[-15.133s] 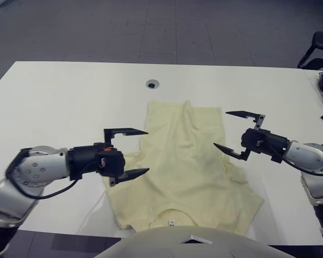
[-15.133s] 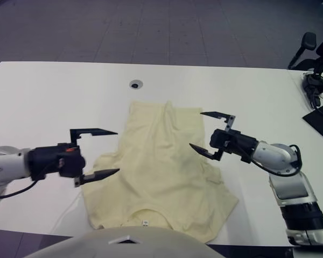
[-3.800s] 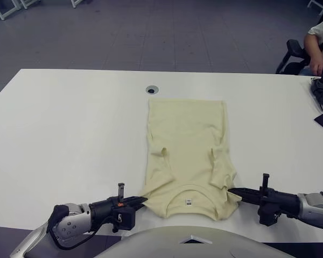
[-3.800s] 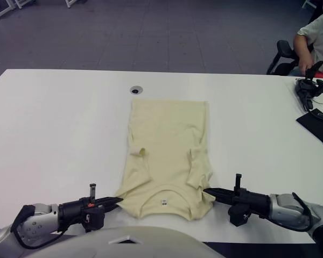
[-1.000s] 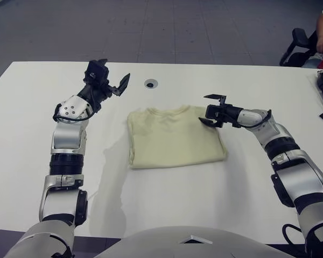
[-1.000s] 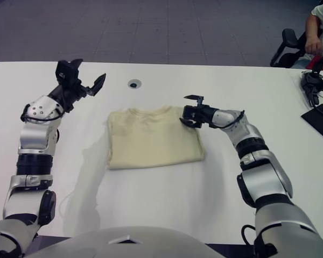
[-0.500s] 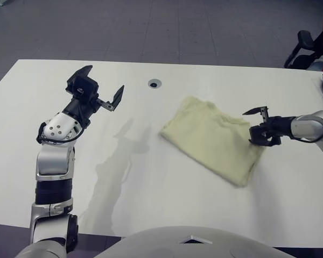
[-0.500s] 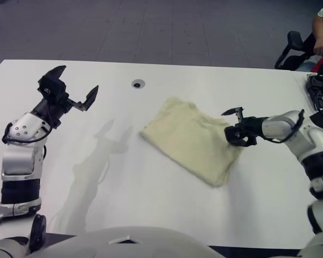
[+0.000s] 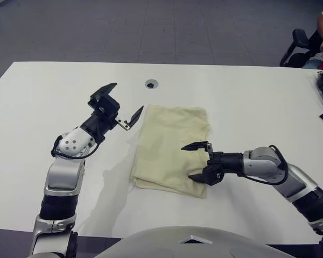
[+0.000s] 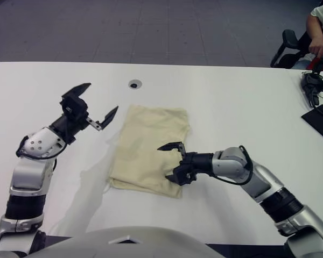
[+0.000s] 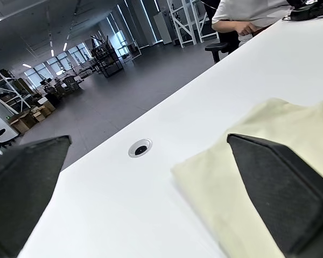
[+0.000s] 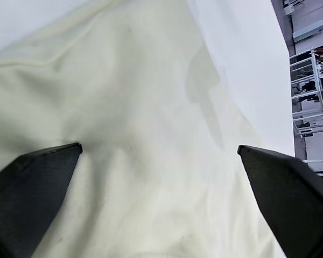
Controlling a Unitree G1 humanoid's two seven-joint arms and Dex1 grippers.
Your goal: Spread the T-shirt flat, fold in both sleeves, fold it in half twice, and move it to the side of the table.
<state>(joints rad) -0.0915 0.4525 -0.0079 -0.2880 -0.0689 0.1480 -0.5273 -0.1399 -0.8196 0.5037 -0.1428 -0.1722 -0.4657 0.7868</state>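
Your folded T-shirt [image 9: 169,134], long axis near-to-far, right gripper [image 9: 188,161] spread empty over its near-right corner, left gripper [image 9: 123,102] spread empty beside its far-left corner

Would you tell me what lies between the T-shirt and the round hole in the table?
Only bare table separates the T-shirt from the hole, as the left eye and left wrist views show.

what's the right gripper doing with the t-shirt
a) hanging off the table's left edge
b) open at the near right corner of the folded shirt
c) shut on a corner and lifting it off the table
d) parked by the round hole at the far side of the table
B: the right gripper has its fingers spread wide at the near right corner of the folded T-shirt, which lies flat on the table.
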